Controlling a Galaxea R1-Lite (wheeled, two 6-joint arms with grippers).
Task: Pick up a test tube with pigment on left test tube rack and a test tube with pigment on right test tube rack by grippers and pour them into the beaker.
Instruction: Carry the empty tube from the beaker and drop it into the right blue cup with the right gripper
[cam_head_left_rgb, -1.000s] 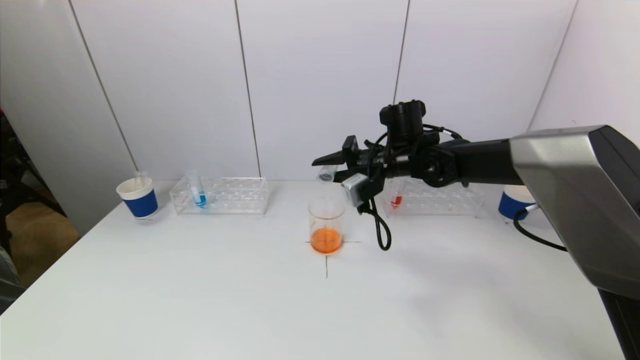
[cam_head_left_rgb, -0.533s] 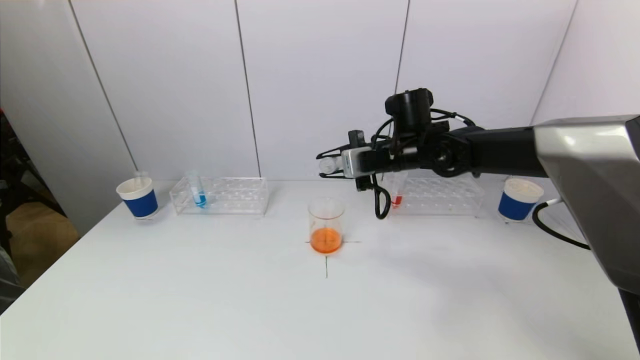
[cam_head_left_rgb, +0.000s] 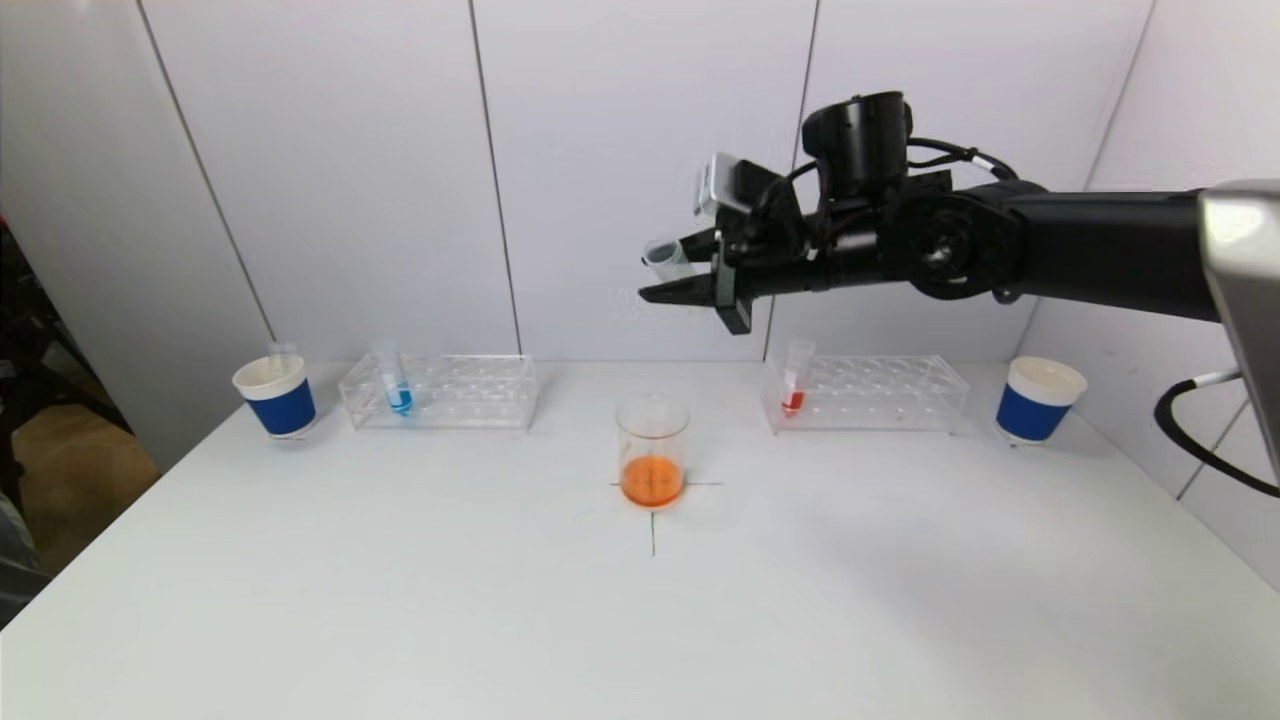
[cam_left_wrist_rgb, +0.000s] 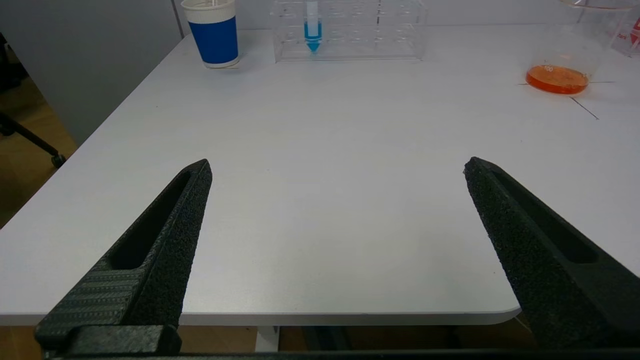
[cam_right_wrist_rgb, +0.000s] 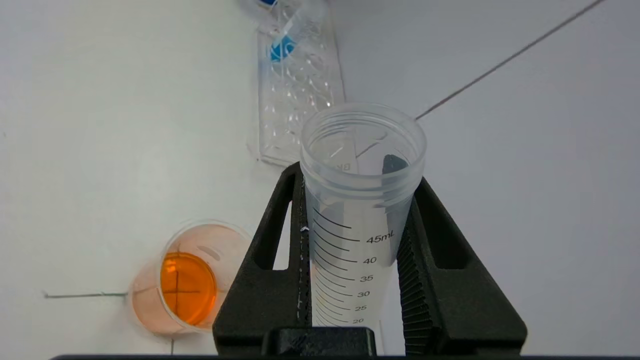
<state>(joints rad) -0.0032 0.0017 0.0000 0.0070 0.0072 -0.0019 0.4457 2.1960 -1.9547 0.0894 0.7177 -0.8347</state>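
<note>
My right gripper (cam_head_left_rgb: 682, 277) is shut on a clear, empty graduated test tube (cam_head_left_rgb: 667, 260) and holds it high above the table, up and to the right of the beaker (cam_head_left_rgb: 653, 450). The tube's open mouth (cam_right_wrist_rgb: 362, 132) points away from the wrist. Orange liquid sits in the beaker (cam_right_wrist_rgb: 187, 282). A tube of blue pigment (cam_head_left_rgb: 395, 385) stands in the left rack (cam_head_left_rgb: 470, 392). The right rack (cam_head_left_rgb: 880, 392) holds a tube of red pigment (cam_head_left_rgb: 795, 385). Well above the table's near left edge, my left gripper (cam_left_wrist_rgb: 337, 167) is open and empty.
Two blue-and-white paper cups stand at the far ends, one (cam_head_left_rgb: 277, 396) left of the left rack, the other (cam_head_left_rgb: 1038, 400) right of the right rack. A pencilled cross (cam_head_left_rgb: 653, 520) marks the table under the beaker. White wall panels stand close behind the racks.
My right arm has lifted up and back from just over the beaker. The wrist has rolled, so the empty tube's mouth now tilts up, not down. The left gripper has not moved.
</note>
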